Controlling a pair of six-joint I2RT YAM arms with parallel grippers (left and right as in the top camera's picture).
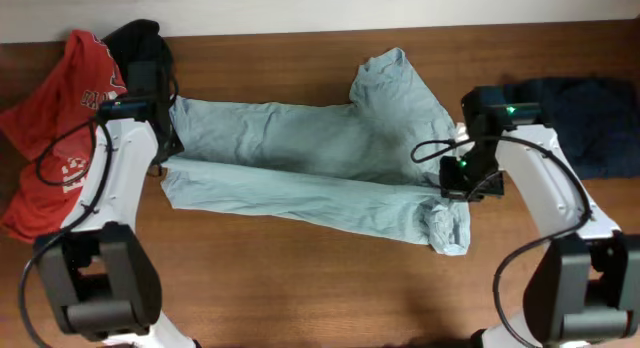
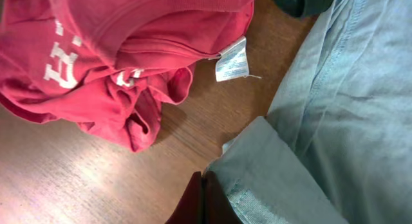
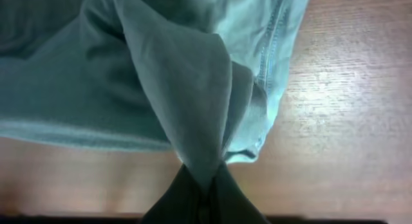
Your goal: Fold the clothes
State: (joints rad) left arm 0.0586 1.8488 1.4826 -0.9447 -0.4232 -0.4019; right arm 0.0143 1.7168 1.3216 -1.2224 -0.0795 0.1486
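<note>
T-shirt (image 1: pixel 300 153) | left gripper (image 2: pixel 203 185) pinches its hem | right gripper (image 3: pixel 205 185) pinches its fold

The pale shirt (image 3: pixel 161 89) covers the right claw (image 3: pixel 206 183) at its tips; ahead of the left claw (image 2: pixel 203 180), the label (image 2: pixel 232 60) on the red tee (image 2: pixel 129 31) is unreadable.

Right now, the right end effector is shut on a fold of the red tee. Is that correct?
The garment is wrong: the right end effector is shut on a fold of the pale grey-blue T-shirt, as the right wrist view shows.
</note>
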